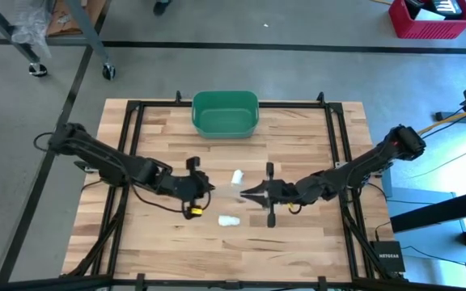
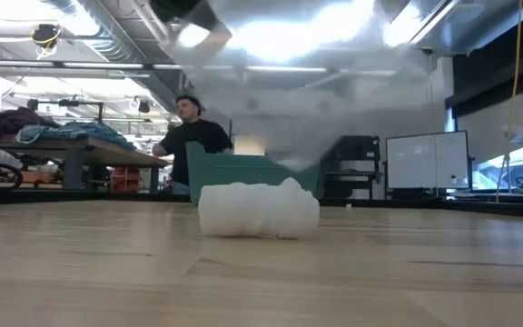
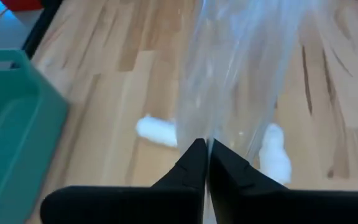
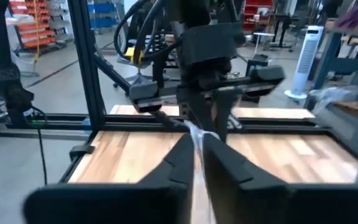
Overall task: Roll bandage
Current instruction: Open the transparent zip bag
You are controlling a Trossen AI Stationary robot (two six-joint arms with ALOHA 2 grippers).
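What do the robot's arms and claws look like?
Both arms are dark and thin, made of jointed pieces. The left arm trails black cables and has a small yellow part near its claw. The right arm ends in a claw with two pointed black fingers shaped like wedges.

Overhead, table-level, two wrist cameras, all on table (image 1: pixel 298 234).

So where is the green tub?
In the high view, the green tub sits at the table's far edge, middle, beyond both hands and the white rolls.
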